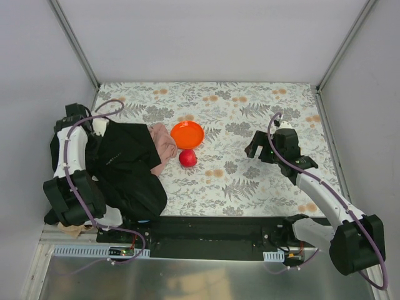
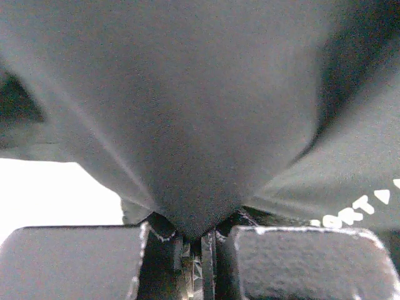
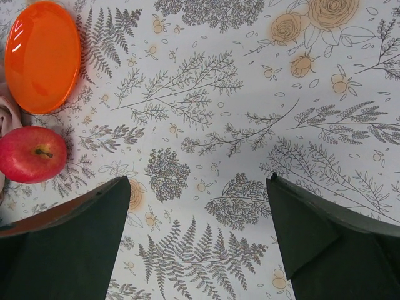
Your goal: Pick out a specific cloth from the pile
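Our left pincer [image 2: 199,242] is clenched on a fold of the black garment [image 1: 128,164]. The dark fabric is drawn to a peak between its shut jaws, at the far left side of the pile [image 1: 140,194]. Our right pincer [image 3: 197,180] is released, its fingers spread wide above the flowered table [image 3: 250,94], well apart from the heap. We can see only a small bit of the light blue cloth, at the near edge of the pile, and we judge that the rest lies buried under the black garment.

The risk lies in the lift. The garment is large, so a pull may drag the pink cloth [image 1: 164,142], which touches its right edge, toward the orange plate [image 1: 187,134] and the apple [image 1: 187,158] just beside it. The blue piece could also cling to the garment and ride up unseen, or slide off the near edge of the table.
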Motion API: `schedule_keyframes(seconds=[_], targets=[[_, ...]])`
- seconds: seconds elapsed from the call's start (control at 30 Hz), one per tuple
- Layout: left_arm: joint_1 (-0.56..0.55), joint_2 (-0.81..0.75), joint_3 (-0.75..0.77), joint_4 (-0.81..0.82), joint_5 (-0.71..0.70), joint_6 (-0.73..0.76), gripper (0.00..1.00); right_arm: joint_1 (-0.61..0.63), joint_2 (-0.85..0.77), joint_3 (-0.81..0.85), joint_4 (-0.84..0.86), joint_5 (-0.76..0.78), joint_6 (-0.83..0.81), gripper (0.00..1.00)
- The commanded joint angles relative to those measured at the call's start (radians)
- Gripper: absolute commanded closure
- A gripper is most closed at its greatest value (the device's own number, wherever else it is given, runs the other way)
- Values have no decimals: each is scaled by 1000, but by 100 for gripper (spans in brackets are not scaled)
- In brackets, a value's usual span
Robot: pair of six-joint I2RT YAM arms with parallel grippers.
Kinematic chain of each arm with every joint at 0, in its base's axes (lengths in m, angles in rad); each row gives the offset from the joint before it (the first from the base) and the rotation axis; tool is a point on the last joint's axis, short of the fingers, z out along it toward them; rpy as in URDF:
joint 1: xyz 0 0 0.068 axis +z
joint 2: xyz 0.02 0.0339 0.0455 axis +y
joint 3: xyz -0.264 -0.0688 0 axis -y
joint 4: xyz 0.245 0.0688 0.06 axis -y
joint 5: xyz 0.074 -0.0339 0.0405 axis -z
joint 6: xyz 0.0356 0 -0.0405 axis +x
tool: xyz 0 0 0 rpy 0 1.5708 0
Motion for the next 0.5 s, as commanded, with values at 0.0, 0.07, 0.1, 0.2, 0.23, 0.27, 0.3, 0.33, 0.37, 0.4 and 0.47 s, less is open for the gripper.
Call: schedule_keyframes(seconds=[0.0,0.07,0.1,0.2,0.23,0.27,0.3,0.33,0.37,0.4,0.47], targets=[[-68,-58,265,-40,-38,-34,100,-5,4,50,21,-18,5,1],[-161,-43,378,-39,-107,-41,100,-3,15,53,26,-10,5,1],[-207,-29,461,-39,-127,-51,100,-5,20,57,26,-8,4,1],[-304,65,784,-37,-183,-89,100,-3,38,77,18,-8,7,1],[-318,112,902,-27,-208,-103,100,-3,41,82,14,-8,9,1],[-324,155,1040,-5,-234,-118,100,-5,44,90,9,-8,9,0],[-326,210,1154,32,-256,-138,100,-5,46,93,6,-5,10,1],[-329,262,1276,80,-288,-152,100,-5,44,94,1,-5,15,1],[-329,302,1378,131,-321,-158,100,-3,43,94,0,-5,18,1],[-332,336,1434,204,-351,-150,100,-3,-99,94,-5,-5,22,1],[-344,355,1428,370,-392,-102,100,-2,29,93,-8,-5,28,1]])
